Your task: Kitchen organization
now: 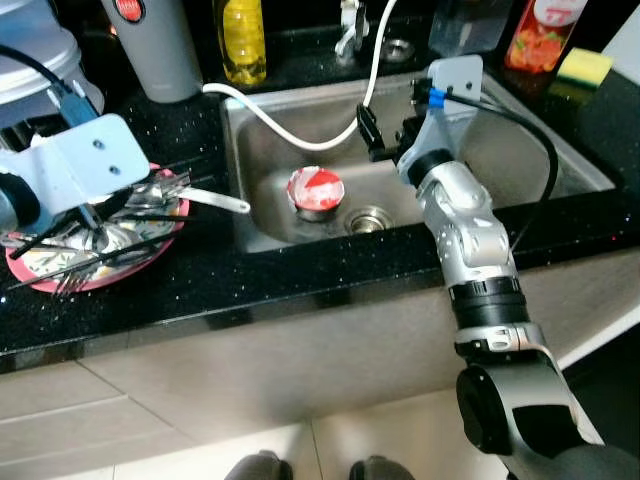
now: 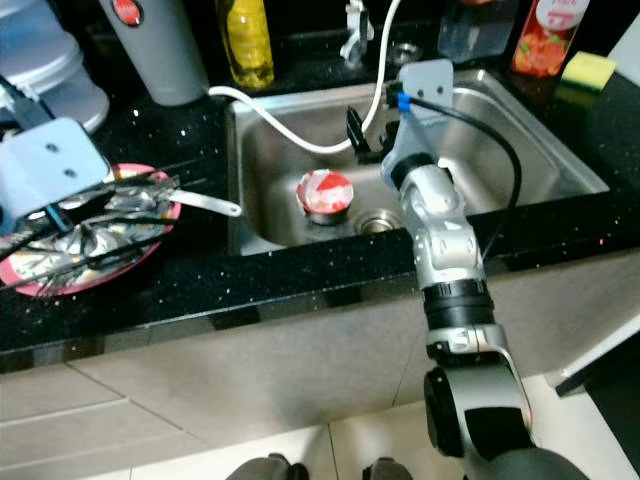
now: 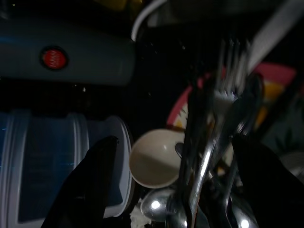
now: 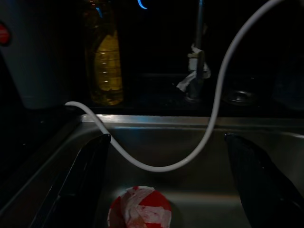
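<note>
Left gripper (image 3: pixel 190 190): on the black counter left of the sink (image 1: pixel 580 165), over a pink plate (image 1: pixel 95 275) piled with cutlery (image 3: pixel 209 156), fingers spread either side of the forks and spoons. Red-and-white cup (image 1: pixel 316 191): on the sink floor beside the drain (image 1: pixel 367 219), below a white hose (image 4: pixel 209 123). Right gripper (image 4: pixel 166 161): in the air over the sink above the cup, fingers spread wide, holding nothing.
</note>
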